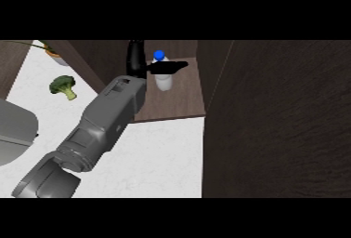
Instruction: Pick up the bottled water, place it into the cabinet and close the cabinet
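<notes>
Left hand (141,64): black, at the end of a grey forearm that runs up from the lower left corner to the cabinet's opening. It is against the left side of the bottled water, and a black part of it crosses in front of the bottle's neck. I cannot tell whether it grips the bottle or has let go.
Bottled water (163,82): upright inside the cabinet, standing towards the back of the shelf; pale body, blue cap on top.
Cabinet (179,103): brown wooden shelf floor between dark wooden walls, with its front edge meeting the counter.
Cabinet door (277,123): a broad dark wood panel that fills the right of the view, standing open.
Counter (161,158): white and speckled, running from the cabinet's front edge down and to the left.
Broccoli (63,87): lies on the counter, left of the forearm and well apart from the cabinet.
Potted plant (53,52): in the far left corner, only partly in view.
Grey rounded object (14,132): at the left edge, cut off by the view.
</notes>
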Controlling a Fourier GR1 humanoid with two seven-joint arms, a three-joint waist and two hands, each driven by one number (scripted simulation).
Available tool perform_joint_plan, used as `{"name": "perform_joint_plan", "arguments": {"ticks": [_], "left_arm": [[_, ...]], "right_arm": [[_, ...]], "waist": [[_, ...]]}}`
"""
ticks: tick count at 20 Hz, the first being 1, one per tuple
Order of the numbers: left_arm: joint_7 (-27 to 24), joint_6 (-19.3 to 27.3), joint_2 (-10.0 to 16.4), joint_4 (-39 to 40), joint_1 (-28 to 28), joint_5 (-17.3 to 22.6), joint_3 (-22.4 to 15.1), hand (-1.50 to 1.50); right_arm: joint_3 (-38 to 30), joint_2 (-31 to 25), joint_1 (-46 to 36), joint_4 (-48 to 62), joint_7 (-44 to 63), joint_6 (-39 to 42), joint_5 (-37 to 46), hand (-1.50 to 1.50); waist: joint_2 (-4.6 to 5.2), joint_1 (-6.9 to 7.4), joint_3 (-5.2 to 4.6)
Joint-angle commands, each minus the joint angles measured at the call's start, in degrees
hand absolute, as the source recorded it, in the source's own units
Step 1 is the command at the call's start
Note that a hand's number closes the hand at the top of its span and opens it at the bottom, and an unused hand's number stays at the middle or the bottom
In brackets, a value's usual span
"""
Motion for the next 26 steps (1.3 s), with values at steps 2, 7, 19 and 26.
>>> {"name": "perform_joint_plan", "arguments": {"ticks": [2, 7, 19, 26], "left_arm": [[-3.5, -7.6, -1.3, -2.8, -0.3, 1.9, 2.4, -1.50], [-3.6, -7.9, -3.1, -2.9, -1.1, 1.7, 2.7, -1.50], [-3.6, -11.5, -3.2, -16.2, 12.7, 4.1, -3.3, -1.50], [0.9, -15.3, -3.2, -33.9, 23.3, 9.3, -11.9, -1.50]], "right_arm": [[1.4, 0.7, -0.1, -3.1, 3.2, -1.1, -3.5, -1.50], [1.8, 0.3, 2.6, -5.4, 4.5, -0.7, -3.2, -1.50], [6.1, 3.4, 4.5, -9.1, 6.4, -3.5, -0.6, -1.50], [6.0, 2.0, 5.0, -8.8, 6.9, -3.6, -0.8, -1.50]], "waist": [[-0.57, 1.81, 0.01], [-1.23, 2.30, 0.07], [-2.31, 4.59, 0.07], [-2.82, 5.35, 0.07]]}}
